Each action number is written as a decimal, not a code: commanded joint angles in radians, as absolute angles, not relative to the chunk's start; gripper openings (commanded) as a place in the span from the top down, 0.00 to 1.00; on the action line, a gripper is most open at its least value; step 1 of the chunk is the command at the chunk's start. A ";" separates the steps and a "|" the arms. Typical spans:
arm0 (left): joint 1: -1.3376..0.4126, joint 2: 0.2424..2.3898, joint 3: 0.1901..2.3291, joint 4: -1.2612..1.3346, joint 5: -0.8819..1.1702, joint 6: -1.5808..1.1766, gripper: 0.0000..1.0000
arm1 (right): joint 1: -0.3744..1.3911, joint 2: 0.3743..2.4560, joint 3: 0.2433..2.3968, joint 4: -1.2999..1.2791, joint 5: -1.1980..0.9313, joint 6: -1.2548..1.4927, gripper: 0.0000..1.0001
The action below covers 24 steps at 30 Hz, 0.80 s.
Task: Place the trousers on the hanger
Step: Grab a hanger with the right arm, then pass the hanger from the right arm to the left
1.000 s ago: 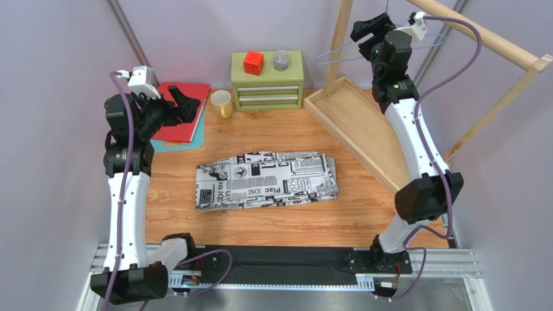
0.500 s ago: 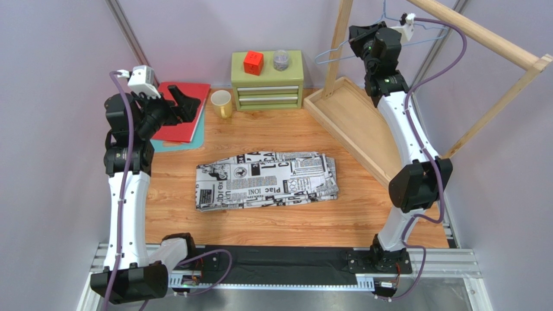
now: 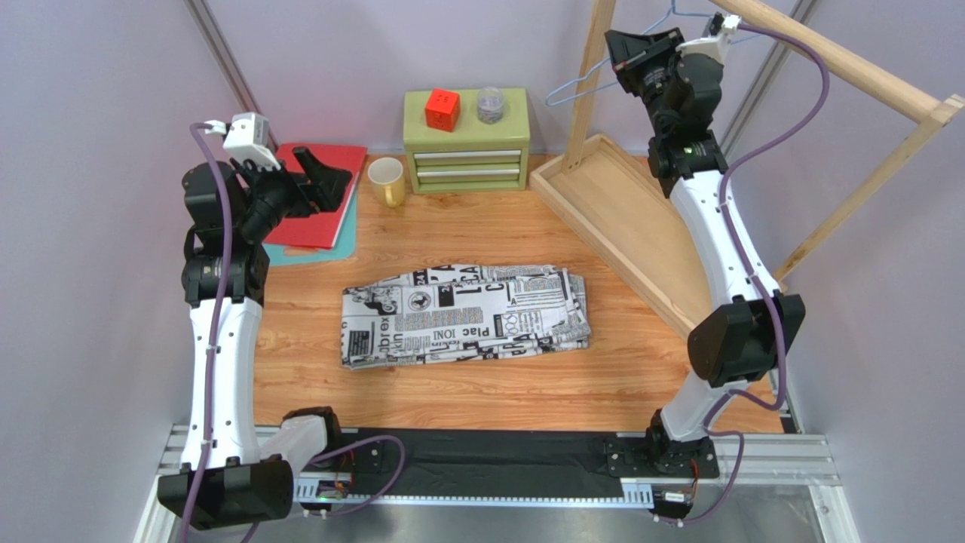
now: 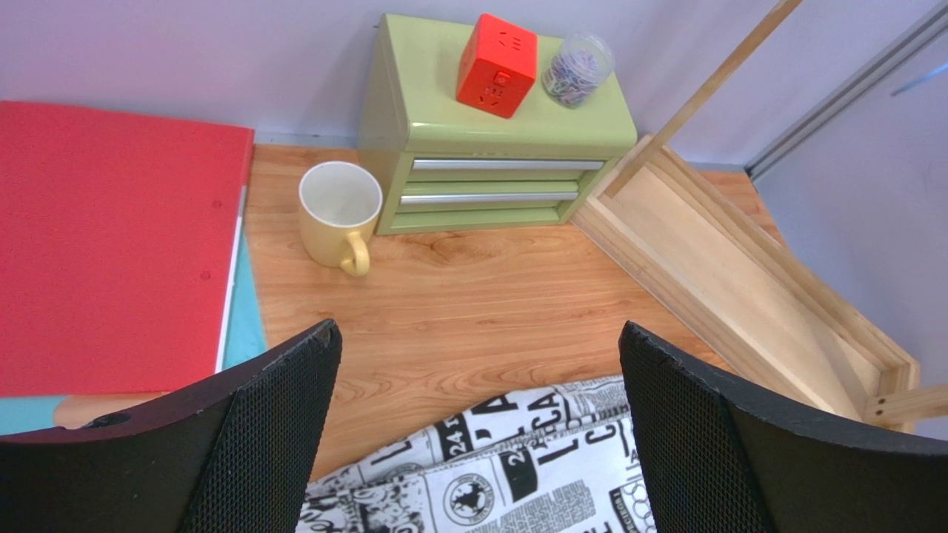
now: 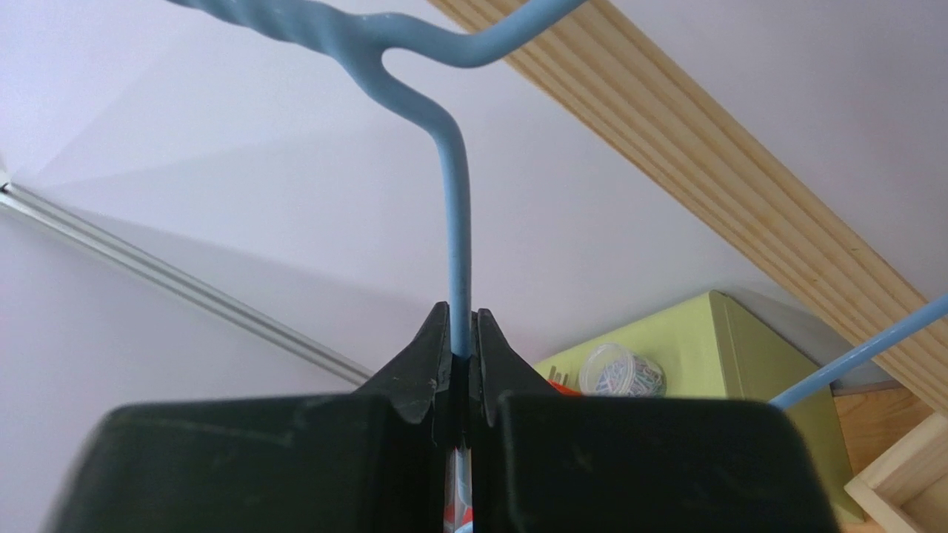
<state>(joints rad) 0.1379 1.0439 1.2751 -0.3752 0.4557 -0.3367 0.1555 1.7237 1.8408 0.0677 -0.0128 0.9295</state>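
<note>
Right gripper (image 5: 458, 347): jaws closed tight on the hanger (image 5: 456, 222), pinching its thin pale blue wire just past the twisted neck. It is raised at the far right beside the wooden rack (image 3: 838, 62).

Left gripper (image 4: 476, 339): fully spread, holding nothing, at far left over the red folder (image 4: 111, 244).

Trousers (image 3: 467, 313): folded flat, white with black newsprint lettering. They lie mid-table, well apart from both grippers.

trousers (image 4: 501, 466) cropped below, jar (image 4: 576, 69) contents perhaps paperclips
</note>
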 commanded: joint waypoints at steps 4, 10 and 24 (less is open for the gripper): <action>0.140 1.037 1.253 -0.385 0.523 -0.319 0.00 | 0.161 1.597 1.666 0.094 -0.315 0.867 1.00; 0.140 1.020 1.203 -0.352 0.705 -0.270 0.00 | 0.161 1.543 1.479 0.207 -0.908 0.825 1.00; -0.149 0.988 1.129 -0.086 1.152 0.274 0.18 | 0.425 1.494 1.508 -0.966 -1.463 -0.204 1.00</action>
